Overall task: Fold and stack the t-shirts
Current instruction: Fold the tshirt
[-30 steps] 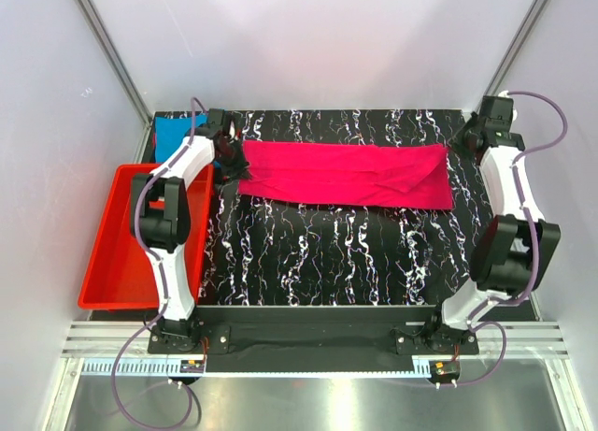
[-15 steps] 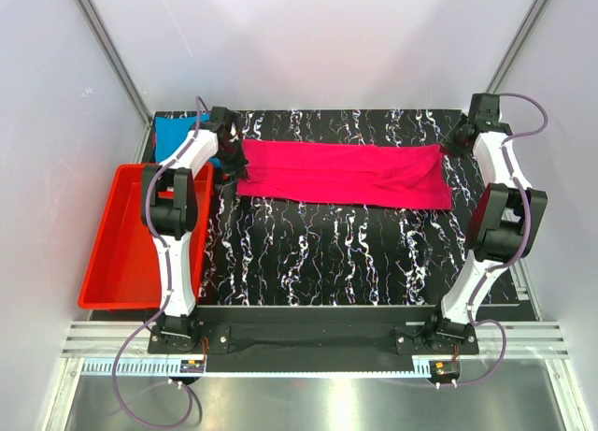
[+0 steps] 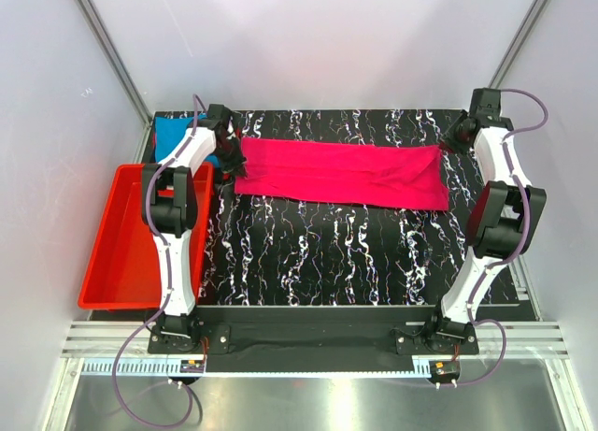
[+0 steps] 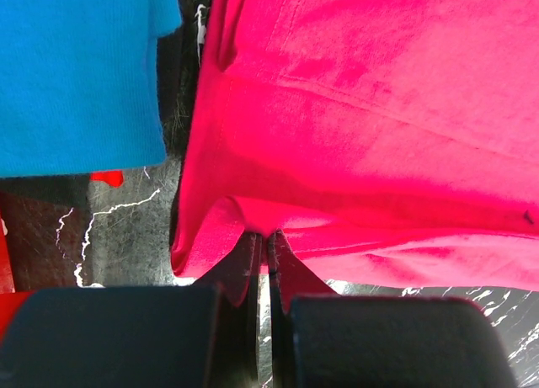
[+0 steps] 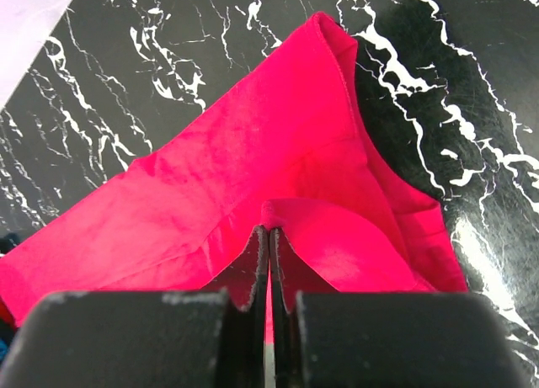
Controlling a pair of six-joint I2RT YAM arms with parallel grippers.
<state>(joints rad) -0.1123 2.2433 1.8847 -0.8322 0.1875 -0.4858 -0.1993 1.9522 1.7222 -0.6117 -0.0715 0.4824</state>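
Observation:
The magenta-pink t-shirt [image 3: 341,172] lies folded into a long band across the far part of the black marbled table. My left gripper [image 3: 233,153] is shut on its left end, where cloth [image 4: 354,119] bunches at the tips [image 4: 266,236]. My right gripper [image 3: 447,143] is shut on the right end, a fold of pink cloth [image 5: 253,161] pinched at its tips [image 5: 269,230]. The turquoise-blue t-shirt [image 3: 177,132] lies at the far left corner, behind the left arm, and fills the upper left of the left wrist view [image 4: 80,77].
A red plastic tray [image 3: 117,263] stands at the left edge of the table. White walls enclose the table on the left, right and far sides. The near half of the marbled table [image 3: 346,253] lies in front of the shirt.
Both grippers have shifted slightly at the shirt's two ends. The right arm has stretched out further. The pink shirt still lies between them.

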